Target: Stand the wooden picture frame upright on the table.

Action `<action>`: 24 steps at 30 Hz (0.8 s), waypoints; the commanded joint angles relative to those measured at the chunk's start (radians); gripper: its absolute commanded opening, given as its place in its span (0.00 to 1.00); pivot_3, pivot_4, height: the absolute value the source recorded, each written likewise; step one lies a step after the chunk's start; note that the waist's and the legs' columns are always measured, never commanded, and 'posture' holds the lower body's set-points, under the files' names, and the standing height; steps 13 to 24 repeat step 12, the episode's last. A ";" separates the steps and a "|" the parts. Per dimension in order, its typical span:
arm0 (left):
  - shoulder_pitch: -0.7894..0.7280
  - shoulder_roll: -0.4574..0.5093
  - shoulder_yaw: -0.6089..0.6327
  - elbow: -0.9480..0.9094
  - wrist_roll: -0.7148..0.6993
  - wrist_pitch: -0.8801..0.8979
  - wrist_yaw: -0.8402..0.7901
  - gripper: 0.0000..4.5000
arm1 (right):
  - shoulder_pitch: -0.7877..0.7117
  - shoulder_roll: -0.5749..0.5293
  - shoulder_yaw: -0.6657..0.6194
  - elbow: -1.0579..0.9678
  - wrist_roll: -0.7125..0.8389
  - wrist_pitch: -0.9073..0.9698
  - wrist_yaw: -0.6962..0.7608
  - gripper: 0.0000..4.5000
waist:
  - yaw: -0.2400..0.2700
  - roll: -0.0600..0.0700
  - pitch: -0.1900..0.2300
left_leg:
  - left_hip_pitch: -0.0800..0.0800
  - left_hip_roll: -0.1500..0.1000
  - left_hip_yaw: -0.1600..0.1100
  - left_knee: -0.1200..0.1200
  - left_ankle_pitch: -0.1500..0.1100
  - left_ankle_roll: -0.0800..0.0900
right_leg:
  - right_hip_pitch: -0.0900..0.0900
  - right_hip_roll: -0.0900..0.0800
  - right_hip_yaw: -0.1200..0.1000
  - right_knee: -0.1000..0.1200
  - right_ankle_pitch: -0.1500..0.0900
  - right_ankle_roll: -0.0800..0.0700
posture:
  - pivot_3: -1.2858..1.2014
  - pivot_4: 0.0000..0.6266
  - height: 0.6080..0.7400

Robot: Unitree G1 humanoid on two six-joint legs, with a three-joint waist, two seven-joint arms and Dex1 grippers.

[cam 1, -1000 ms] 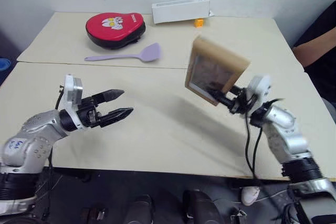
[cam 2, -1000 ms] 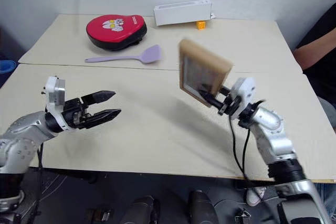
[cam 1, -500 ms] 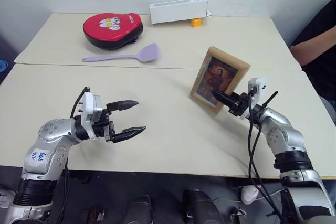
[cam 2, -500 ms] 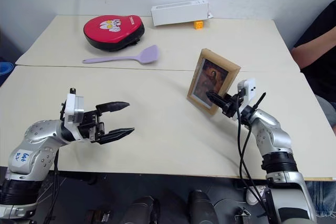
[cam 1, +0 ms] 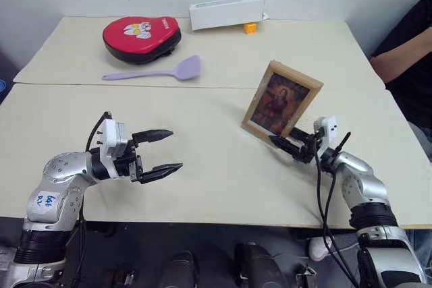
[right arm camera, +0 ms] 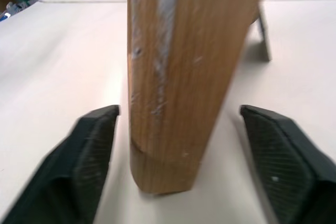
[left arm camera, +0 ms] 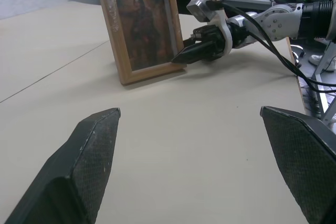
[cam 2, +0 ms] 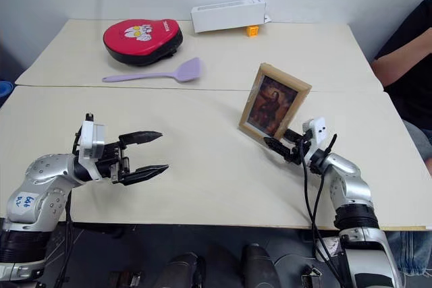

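The wooden picture frame (cam 1: pixel 281 101) stands upright on the table (cam 1: pixel 202 116), right of the middle, its reddish-brown portrait facing me. In the right wrist view its light-wood side edge (right arm camera: pixel 178 72) rises between the two fingers with a gap on each side, and its stand (right arm camera: pixel 263 31) props it from behind. My right gripper (cam 1: pixel 287 141) is open, low at the frame's near right corner. My left gripper (cam 1: pixel 175 150) hovers open and empty over the table's left half, pointing toward the frame (left arm camera: pixel 139 24).
On the far table section lie a red pad (cam 1: pixel 141 32), a purple spatula (cam 1: pixel 156 72), a long white box (cam 1: pixel 226 12) and a small orange object (cam 1: pixel 250 28). A person's arm (cam 1: pixel 398 65) rests at the right edge.
The frame came down from mid-air and now stands on the table. My right gripper sank with it and opened, letting go. The left arm barely moved.
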State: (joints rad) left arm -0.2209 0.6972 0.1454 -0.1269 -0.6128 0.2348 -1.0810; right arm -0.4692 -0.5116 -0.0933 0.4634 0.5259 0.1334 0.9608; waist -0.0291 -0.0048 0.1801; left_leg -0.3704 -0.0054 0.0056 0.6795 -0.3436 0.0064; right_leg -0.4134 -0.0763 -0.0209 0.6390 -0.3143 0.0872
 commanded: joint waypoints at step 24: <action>0.207 0.080 0.154 0.181 0.241 -0.331 0.026 1.00 | 0.321 -0.263 -0.106 -0.199 -0.144 -0.617 0.364 0.99 | 0.004 0.000 0.000 | 0.002 0.000 0.001 -0.003 -0.001 0.001 | 0.001 0.000 0.000 -0.005 0.000 0.000 | 0.52 0.24 1.00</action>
